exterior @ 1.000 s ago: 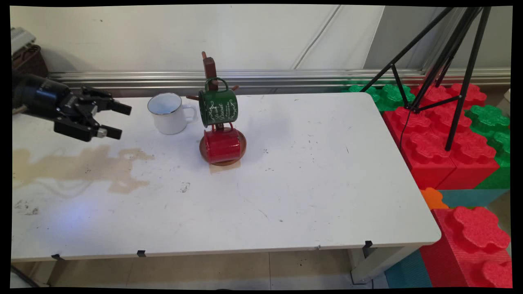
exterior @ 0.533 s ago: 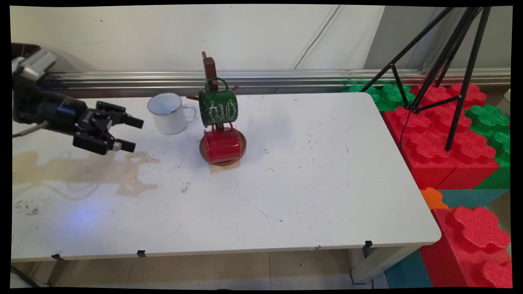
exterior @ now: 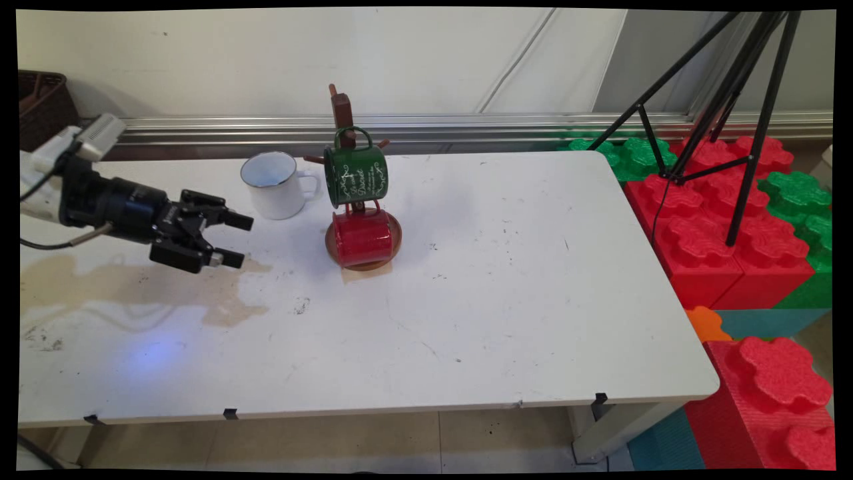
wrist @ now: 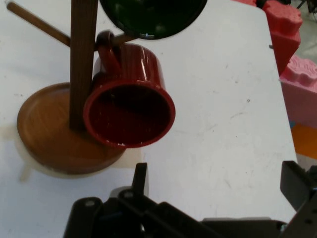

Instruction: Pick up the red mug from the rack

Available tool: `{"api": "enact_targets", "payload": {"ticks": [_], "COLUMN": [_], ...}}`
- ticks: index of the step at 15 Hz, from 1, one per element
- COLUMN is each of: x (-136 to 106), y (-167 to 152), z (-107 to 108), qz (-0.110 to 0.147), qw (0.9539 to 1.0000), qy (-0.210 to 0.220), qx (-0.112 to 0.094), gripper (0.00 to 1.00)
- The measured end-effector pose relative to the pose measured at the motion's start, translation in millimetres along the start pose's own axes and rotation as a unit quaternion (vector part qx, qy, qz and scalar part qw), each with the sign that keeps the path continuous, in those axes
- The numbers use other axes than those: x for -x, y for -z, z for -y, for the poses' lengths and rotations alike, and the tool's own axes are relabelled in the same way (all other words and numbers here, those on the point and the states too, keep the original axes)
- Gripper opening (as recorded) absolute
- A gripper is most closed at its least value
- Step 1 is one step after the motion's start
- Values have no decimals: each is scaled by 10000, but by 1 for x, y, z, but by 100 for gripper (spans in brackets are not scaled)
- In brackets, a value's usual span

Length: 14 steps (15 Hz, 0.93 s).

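Gripper (exterior: 230, 239) hangs low over the table's (exterior: 506, 320) left side with its two fingers spread apart and nothing between them, pointing right toward the mug tree (exterior: 342, 113). In the hand view the red mug (wrist: 130, 101) sits ahead and to the left, mouth turned toward the camera, hung by its handle on a low peg just above the tree's round wooden base (wrist: 47, 134). A green mug (exterior: 355, 175) hangs on a higher peg directly above it, and a white mug (exterior: 272, 185) stands upright on the table just left of the tree, on the far side of the gripper.

By its look, the red mug is enamelled metal: light, rigid and rather slick, so its rim or wall seems a surer hold than the handle caught on the peg.

Compared with a second ago, the gripper has moved right and nearer, closing on the tree; the mugs have not shifted.
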<state>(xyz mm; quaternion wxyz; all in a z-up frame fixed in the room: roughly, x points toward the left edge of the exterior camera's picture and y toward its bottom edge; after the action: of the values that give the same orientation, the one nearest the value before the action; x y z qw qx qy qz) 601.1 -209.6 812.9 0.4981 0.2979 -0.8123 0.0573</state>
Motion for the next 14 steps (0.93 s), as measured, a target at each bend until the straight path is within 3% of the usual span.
{"api": "enact_targets", "payload": {"ticks": [9,14], "x": [20,24], "y": [-27,-46], "z": [6,13], "qz": [-59,-293], "qw": [9998,9991], "qy": [178,311], "qx": [-29,-24], "gripper": [100,100]}}
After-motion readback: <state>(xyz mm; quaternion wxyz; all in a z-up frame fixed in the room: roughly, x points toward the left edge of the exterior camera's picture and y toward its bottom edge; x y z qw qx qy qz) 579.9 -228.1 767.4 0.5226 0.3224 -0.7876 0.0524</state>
